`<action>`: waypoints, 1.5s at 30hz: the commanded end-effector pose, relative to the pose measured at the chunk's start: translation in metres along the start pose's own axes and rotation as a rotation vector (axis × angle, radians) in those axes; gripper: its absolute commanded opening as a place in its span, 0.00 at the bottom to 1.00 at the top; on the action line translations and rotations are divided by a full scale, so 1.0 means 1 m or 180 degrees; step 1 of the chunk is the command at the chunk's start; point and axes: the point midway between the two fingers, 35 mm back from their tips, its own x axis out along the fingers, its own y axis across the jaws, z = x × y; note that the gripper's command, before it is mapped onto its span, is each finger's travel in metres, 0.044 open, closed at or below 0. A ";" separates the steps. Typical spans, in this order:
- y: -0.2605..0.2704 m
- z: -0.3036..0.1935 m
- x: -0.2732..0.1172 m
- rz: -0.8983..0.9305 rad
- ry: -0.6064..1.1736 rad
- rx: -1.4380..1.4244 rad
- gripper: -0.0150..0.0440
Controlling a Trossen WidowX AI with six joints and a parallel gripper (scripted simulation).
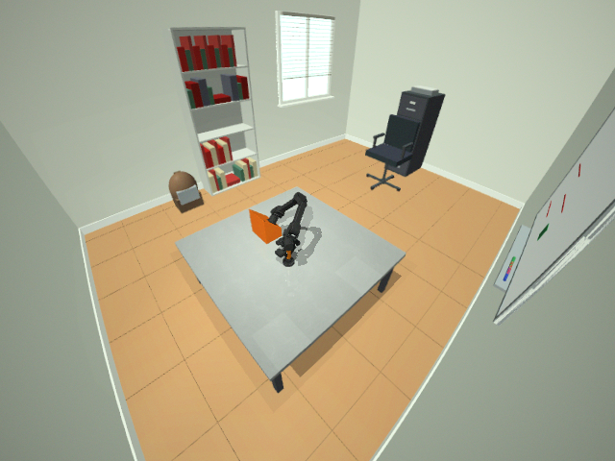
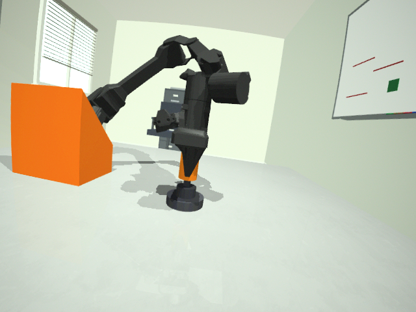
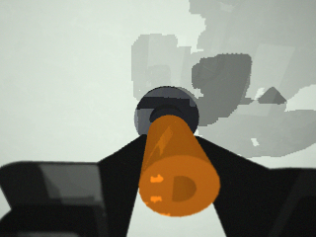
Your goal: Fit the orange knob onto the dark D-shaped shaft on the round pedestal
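Observation:
The orange knob is an upright cylinder, slightly tilted in the exterior view. My gripper is shut on it. In the wrist view its top end faces the camera and shows a D-shaped mark with the flat side to the left. The round dark pedestal stands on the table directly below. The dark shaft shows as a short stub between the knob's lower end and the pedestal's upper step. The shaft's tip and its flat side are hidden.
A large orange block with a sloped side stands on the grey table, beside the arm's base. The arm's shadow falls behind the pedestal. A bookcase, a chair and a cabinet stand on the floor beyond the table.

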 end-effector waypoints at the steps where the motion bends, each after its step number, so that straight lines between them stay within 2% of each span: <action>1: 0.000 0.000 0.001 0.0001 0.0002 0.0036 0.25; 26: -0.001 -0.001 -0.003 0.0001 0.0002 0.0036 0.25; 33: 0.000 -0.001 -0.002 0.0001 0.0002 0.0669 0.25; 45: 0.000 0.000 0.002 0.0000 0.0002 0.0702 0.25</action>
